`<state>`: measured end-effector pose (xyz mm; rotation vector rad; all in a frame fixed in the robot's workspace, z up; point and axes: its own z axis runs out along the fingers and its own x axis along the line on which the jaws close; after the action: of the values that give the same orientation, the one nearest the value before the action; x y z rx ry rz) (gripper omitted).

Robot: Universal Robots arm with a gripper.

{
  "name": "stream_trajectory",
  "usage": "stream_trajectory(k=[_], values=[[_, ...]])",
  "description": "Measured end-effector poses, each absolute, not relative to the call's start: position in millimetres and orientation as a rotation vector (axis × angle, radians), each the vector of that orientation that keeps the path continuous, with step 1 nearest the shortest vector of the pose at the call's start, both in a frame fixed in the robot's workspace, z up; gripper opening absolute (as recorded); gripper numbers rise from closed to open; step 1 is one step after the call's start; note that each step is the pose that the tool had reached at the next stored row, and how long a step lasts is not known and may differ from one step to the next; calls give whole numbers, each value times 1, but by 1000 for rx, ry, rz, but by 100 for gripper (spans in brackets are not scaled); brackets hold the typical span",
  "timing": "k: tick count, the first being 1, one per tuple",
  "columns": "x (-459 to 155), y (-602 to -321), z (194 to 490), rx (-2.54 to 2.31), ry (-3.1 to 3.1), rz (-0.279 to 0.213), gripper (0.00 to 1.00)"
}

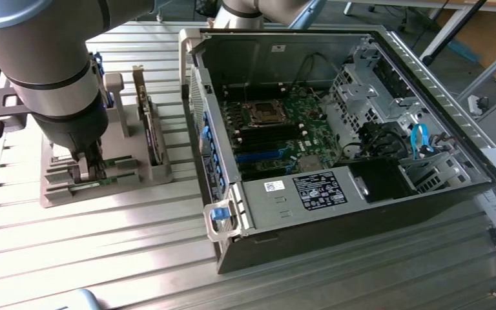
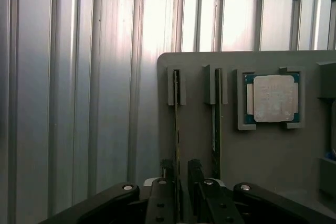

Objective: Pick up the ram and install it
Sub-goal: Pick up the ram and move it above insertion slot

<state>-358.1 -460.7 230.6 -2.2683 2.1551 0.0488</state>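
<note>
- Ram stick (image 2: 177,114), a long, thin green circuit board seen edge-on, stands upright in a narrow slot of a flat grey plastic holder (image 2: 273,156).
- Black fingers (image 2: 167,171) are slightly open, one on each side of the ram stick's near end; they straddle it with a small gap showing on either side and have hold of nothing.
- A second thin green stick (image 2: 217,119) stands on edge in the neighbouring slot, just beside the first and parallel to it.
- A square silver processor chip (image 2: 272,98) lies flat in a grey nest on the same holder, beyond the second stick.
- In the exterior view the grey robot arm (image 1: 50,71) reaches straight down onto the holder, which lies on a ribbed aluminium surface (image 1: 101,258).
- A dark expansion card (image 1: 149,129) stands upright in the holder, between the arm and the case.
- An open dark computer case (image 1: 274,48) lies on its side at the exterior view's right, its green motherboard (image 1: 291,123) exposed.
</note>
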Motion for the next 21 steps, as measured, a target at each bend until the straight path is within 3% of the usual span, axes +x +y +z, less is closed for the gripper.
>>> stream_trajectory(k=[21], values=[[-357,-461,220,-2271,2153,49,25]])
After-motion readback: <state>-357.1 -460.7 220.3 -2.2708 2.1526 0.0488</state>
